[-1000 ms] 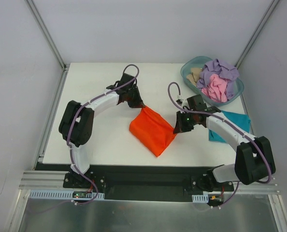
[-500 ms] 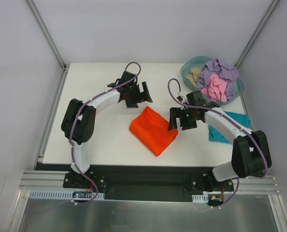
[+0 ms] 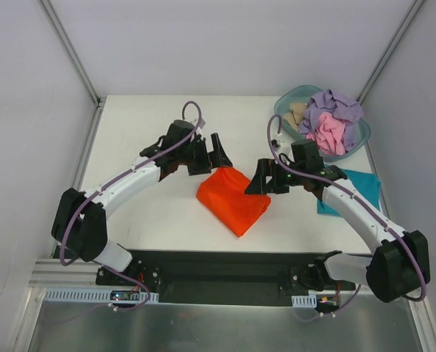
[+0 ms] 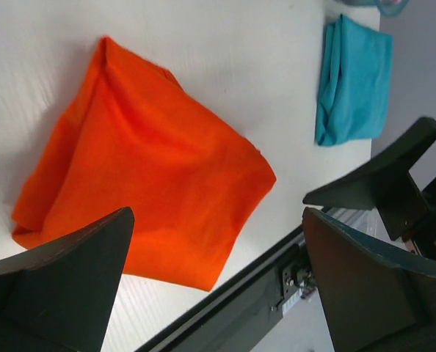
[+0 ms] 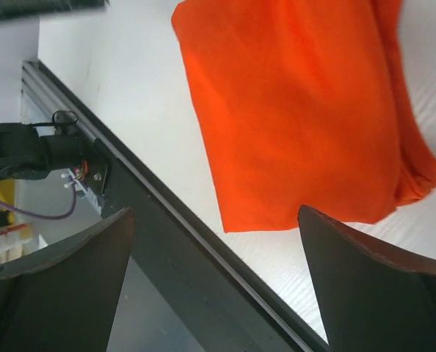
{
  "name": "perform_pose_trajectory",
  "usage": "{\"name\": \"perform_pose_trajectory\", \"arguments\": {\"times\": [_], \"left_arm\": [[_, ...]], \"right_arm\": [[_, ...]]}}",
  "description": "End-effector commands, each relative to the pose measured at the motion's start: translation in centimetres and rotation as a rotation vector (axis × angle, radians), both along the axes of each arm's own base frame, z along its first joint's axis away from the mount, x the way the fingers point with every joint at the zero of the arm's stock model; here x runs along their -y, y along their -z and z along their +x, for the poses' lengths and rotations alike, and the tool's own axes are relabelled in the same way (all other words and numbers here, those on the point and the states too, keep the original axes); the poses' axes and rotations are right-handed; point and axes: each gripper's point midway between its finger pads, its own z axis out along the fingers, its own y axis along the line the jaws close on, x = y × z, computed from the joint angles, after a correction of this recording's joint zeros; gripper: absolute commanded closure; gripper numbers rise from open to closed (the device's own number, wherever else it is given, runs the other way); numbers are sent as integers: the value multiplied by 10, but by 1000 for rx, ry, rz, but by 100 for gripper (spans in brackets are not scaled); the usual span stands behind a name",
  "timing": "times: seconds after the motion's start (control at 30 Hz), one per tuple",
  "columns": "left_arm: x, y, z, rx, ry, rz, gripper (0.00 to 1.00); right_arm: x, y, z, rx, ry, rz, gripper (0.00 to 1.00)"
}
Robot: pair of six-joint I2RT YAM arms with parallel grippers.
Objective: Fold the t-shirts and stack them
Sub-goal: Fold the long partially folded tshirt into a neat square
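Note:
A folded bright orange t-shirt (image 3: pixel 233 199) (image 4: pixel 144 176) (image 5: pixel 299 110) lies on the white table near its front edge. My left gripper (image 3: pixel 216 156) (image 4: pixel 216 214) hangs open above the shirt's far left corner, holding nothing. The right gripper (image 3: pixel 260 182) (image 5: pixel 214 213) hangs open above the shirt's right edge, also with nothing in it. A folded teal t-shirt (image 3: pixel 356 183) (image 4: pixel 354 81) lies flat at the right, partly hidden by the right arm. Lavender (image 3: pixel 337 106), pink (image 3: pixel 328 136) and beige (image 3: pixel 299 114) t-shirts are crumpled in the tub.
The translucent blue-green plastic tub (image 3: pixel 282 108) stands at the table's back right corner. A black rail (image 5: pixel 166 242) runs along the table's front edge, close to the orange shirt. Grey walls with metal posts enclose the table on three sides.
Both grippers have opened and let go of the orange shirt's corners, then lifted off it. The shirt now lies flat and folded. The left arm's elbow has swung down to the left.

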Motion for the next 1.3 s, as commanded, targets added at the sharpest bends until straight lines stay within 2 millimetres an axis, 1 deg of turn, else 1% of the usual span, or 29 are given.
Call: {"name": "perform_pose_trajectory", "arguments": {"times": [0.0, 0.1, 0.13, 0.17, 0.23, 0.27, 0.33, 0.37, 0.43, 0.5, 0.57, 0.6, 0.67, 0.7, 0.77, 0.8, 0.83, 0.87, 0.9, 0.93, 0.97, 1.0, 1.07, 1.1, 1.13, 1.17, 1.2, 1.23, 1.27], "left_arm": [[11, 24, -27, -90, 39, -49, 1], [16, 45, -34, -166, 54, -56, 1], [18, 55, -34, -188, 55, -48, 1], [18, 60, -34, -202, 55, -47, 1], [17, 77, -36, -238, 50, -22, 1], [17, 82, -36, -249, 53, -15, 1], [14, 96, -40, -280, 53, 5, 1], [13, 102, -41, -293, 49, 14, 1], [9, 115, -48, -328, 45, 32, 1], [5, 125, -54, -361, 31, 44, 1], [1, 130, -58, -380, 8, 53, 1], [-2, 136, -64, -393, 3, 61, 1], [-4, 137, -71, -396, -7, 69, 1], [-6, 141, -79, -412, -8, 76, 1], [-2, 138, -91, -420, -4, 71, 1], [-4, 142, -100, -436, -4, 79, 1], [-4, 135, -104, -423, -4, 66, 1], [-3, 132, -109, -433, -22, 55, 1], [-5, 132, -115, -434, -31, 57, 1], [-3, 116, -114, -388, -28, 30, 1], [-4, 110, -111, -347, -44, 31, 1], [-3, 92, -110, -290, -38, 4, 1], [-6, 76, -103, -208, -44, -7, 1], [-8, 64, -93, -149, -69, -6, 1], [-9, 50, -88, -98, -74, -21, 1], [-10, 45, -84, -60, -70, -13, 0], [-9, 32, -76, -19, -77, -18, 1], [-9, 28, -70, -4, -75, -15, 1], [-8, 23, -66, 20, -63, -5, 1]], "right_arm": [[-25, -7, 0, -28, -68, 124, 3], [-29, 9, 6, -67, -72, 121, 3], [-29, 19, 11, -88, -57, 103, 3], [-28, 26, 13, -90, -49, 88, 3], [-24, 40, 21, -100, -19, 45, 3], [-22, 49, 22, -121, -13, 32, 3], [-18, 59, 28, -132, 8, 9, 3], [-16, 70, 29, -154, 14, -13, 3], [-9, 83, 34, -174, 50, -42, 3], [-4, 97, 38, -205, 76, -57, 3], [4, 107, 47, -194, 116, -103, 3], [7, 114, 49, -199, 127, -129, 3], [9, 118, 57, -189, 138, -146, 3], [8, 118, 63, -182, 146, -146, 3], [6, 123, 70, -182, 146, -156, 3], [4, 118, 78, -165, 150, -150, 3], [2, 117, 81, -161, 142, -145, 3], [0, 114, 83, -153, 131, -136, 3], [-3, 107, 85, -139, 120, -121, 3], [-8, 96, 89, -111, 98, -97, 3], [-10, 83, 90, -81, 86, -78, 3], [-12, 72, 92, -53, 71, -61, 3], [-18, 43, 92, 12, 40, -12, 3], [-18, 35, 91, 31, 35, -1, 3], [-20, 27, 88, 44, 26, 14, 3], [-19, 22, 84, 42, 30, 22, 3], [-19, 10, 80, 65, 20, 44, 3], [-23, 2, 72, 64, -7, 77, 3], [-22, 5, 64, 46, -12, 93, 3]]}}
